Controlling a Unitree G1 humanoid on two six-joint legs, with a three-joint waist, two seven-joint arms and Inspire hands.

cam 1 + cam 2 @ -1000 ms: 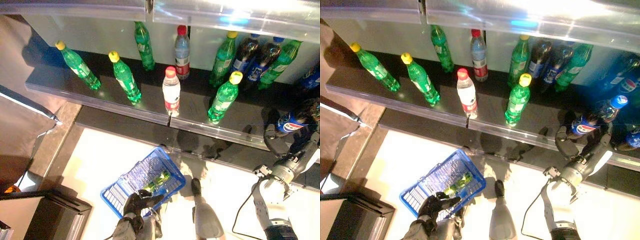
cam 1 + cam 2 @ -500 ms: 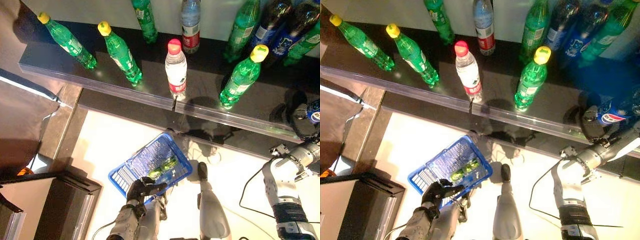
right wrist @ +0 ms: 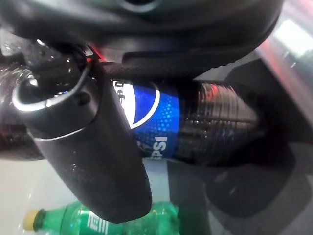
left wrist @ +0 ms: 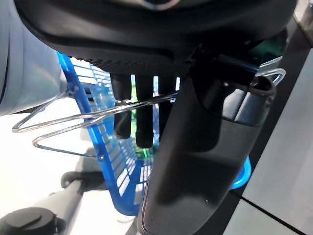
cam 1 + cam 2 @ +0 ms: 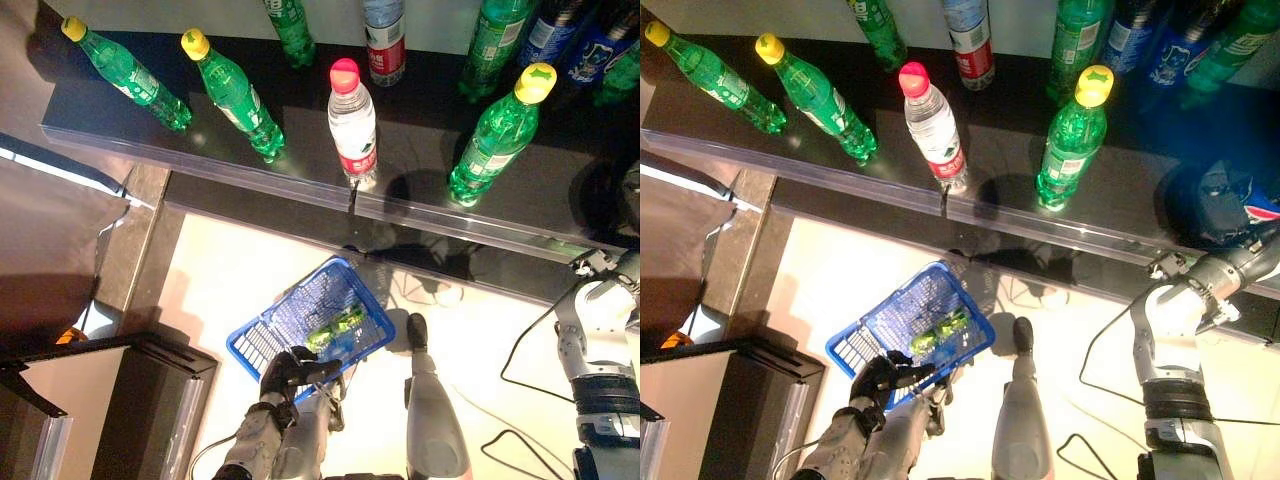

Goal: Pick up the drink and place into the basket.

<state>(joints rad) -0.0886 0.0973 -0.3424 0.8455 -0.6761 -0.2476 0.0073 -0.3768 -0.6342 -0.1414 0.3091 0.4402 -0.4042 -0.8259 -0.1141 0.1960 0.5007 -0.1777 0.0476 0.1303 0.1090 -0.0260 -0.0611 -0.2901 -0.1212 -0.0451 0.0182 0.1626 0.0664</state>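
My right hand (image 5: 1218, 205) reaches onto the dark shelf at the far right and is open around a dark cola bottle with a blue label (image 5: 1266, 212). The right wrist view shows the thumb (image 3: 93, 147) in front of that cola bottle (image 3: 166, 117). My left hand (image 5: 288, 368) hangs low near the floor, and its fingers (image 4: 143, 122) curl round the wire handle (image 4: 73, 122) of the blue basket (image 5: 285, 305). A green bottle (image 5: 337, 322) lies in the basket.
The dark shelf (image 5: 300, 150) carries several upright bottles: a water bottle with a red cap (image 5: 350, 120), a green bottle with a yellow cap (image 5: 495, 135) and two more green ones (image 5: 230, 95) at the left. A dark cabinet (image 5: 110, 400) stands at the lower left.
The whole view has shifted, so the shelf now sits higher and closer. My right hand stays open around the cola bottle, now near the view's right edge. The left hand still holds the basket.
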